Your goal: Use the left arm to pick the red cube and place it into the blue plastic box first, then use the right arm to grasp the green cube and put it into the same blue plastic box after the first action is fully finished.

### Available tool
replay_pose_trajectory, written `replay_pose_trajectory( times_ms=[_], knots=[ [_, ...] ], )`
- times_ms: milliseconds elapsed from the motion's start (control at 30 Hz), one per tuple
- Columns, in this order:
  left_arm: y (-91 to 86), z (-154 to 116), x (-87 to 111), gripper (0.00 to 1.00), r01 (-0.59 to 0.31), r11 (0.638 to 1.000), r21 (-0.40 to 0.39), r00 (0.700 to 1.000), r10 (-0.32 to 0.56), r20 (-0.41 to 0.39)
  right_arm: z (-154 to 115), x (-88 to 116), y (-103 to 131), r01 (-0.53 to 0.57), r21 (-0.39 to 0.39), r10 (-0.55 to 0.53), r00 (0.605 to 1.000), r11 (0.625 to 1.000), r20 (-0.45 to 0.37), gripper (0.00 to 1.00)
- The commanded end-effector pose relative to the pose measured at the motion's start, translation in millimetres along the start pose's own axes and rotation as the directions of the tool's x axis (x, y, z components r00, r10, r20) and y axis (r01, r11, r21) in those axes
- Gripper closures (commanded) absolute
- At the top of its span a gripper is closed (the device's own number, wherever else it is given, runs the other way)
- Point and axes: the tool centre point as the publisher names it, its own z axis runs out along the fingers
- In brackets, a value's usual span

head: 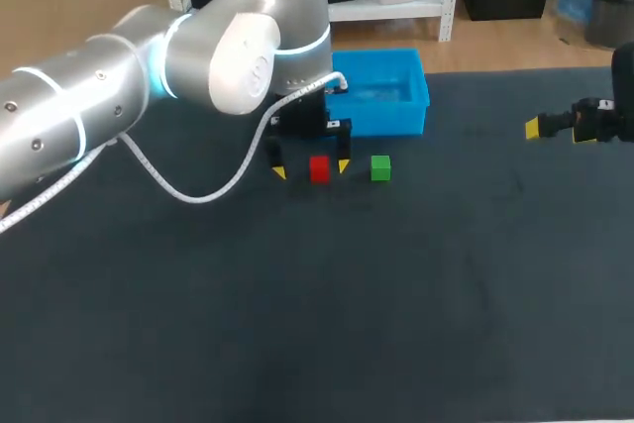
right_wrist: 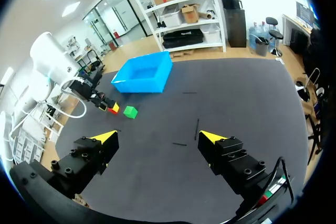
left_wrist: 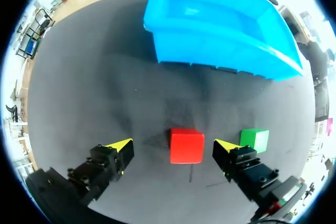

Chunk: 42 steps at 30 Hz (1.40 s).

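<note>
The red cube [left_wrist: 186, 145] is seen resting on the dark surface [head: 416, 294], between the fingers of the left end effector [left_wrist: 173, 146], which is spread wide and has hold of nothing; a gap shows on each side, so no contact is made. The cube is judged small, light and rigid, with flat, probably smooth faces; it is best taken squarely by two opposite side faces, lest it twist or slip out. The green cube [left_wrist: 254, 139] sits just outside one finger, so little room is offered there; the box [left_wrist: 210, 51] lies close ahead, its wall to be cleared by lifting. The right end effector [right_wrist: 157, 137] is open and empty, well apart.
</note>
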Motion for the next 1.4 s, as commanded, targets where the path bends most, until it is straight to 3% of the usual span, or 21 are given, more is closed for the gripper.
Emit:
replay_pose_trajectory(
  times_ms=[33,67,100,233,600,1000,1200,1400],
  knots=[
    [0.0,0,-1.3,0.23,-0.003,1.0,-0.005,1.0,0.003,0.006,0,0,0,0.001,0.0,-0.001,1.0,1.0,-0.001,0.0],
    [-0.1,1,-1.9,0.44,-0.004,1.0,-0.005,1.0,0.004,0.006,0,0,0,0.001,0.0,-0.001,1.0,1.0,-0.001,0.0],
    [0.0,1,-2.3,0.56,-0.005,1.0,-0.006,1.0,0.005,0.004,0,0,0,0.001,0.0,-0.001,1.0,1.0,-0.001,0.0],
    [-0.2,2,-2.8,1.0,-0.004,1.0,-0.013,1.0,0.004,0.002,0,0,0,0.001,0.0,-0.001,1.0,1.0,-0.001,0.0],
    [-0.8,7,-3.8,1.0,-0.008,1.0,-0.012,1.0,0.008,-0.005,0,0,0,0.001,0.0,-0.001,1.0,1.0,-0.001,0.0],
    [-5.7,-6,-4.7,1.0,-0.047,0.999,-0.016,0.999,0.047,0.02,0,0,0,0.001,0.0,-0.001,1.0,1.0,-0.001,0.0],
    [-9.8,-27,-8.1,1.0,-0.071,0.997,-0.004,0.997,0.071,0.043,0,0,0,0.001,0.0,-0.001,1.0,1.0,-0.001,0.0],
    [-10.7,-69,-16.9,1.0,-0.117,0.993,0.035,0.991,0.114,0.068,0,0,0,0.001,0.0,-0.001,1.0,1.0,-0.001,0.0]
  ],
)
